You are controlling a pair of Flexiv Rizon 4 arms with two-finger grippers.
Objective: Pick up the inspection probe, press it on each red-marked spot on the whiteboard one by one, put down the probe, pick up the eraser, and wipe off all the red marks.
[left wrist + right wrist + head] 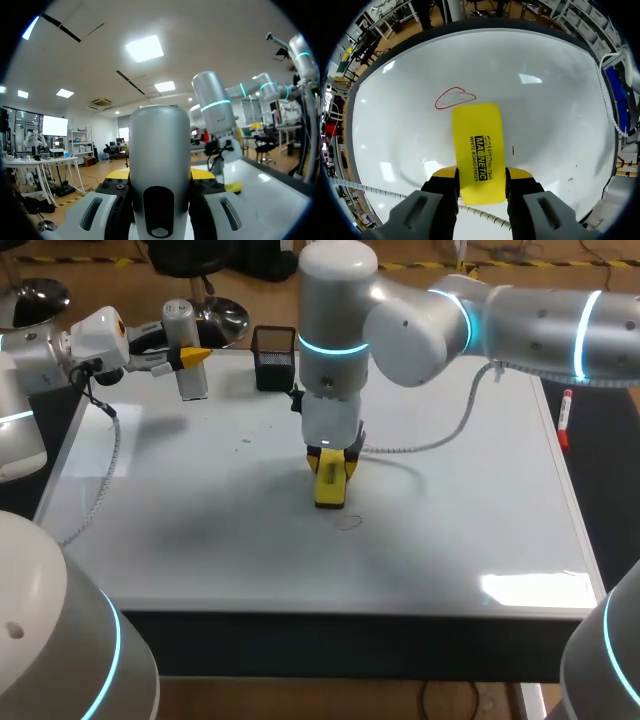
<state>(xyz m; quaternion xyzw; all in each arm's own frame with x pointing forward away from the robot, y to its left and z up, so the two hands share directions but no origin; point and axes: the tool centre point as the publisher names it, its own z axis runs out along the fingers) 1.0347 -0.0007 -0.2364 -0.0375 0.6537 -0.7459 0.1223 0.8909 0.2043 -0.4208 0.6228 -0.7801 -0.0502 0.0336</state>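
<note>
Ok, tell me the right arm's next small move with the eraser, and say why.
Probably slide the eraser forward along the whiteboard and over the red mark. The right gripper is shut on the eraser, and the red loop lies just ahead of the eraser's front edge, not yet wiped.

Head camera overlooks the whiteboard [200, 540] — right wrist shares it, closer.

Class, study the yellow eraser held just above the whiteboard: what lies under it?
The eraser is held just above the whiteboard, bare white around it. A red mark loops just ahead of its front edge. Whether any red lies beneath the eraser is hidden.
</note>
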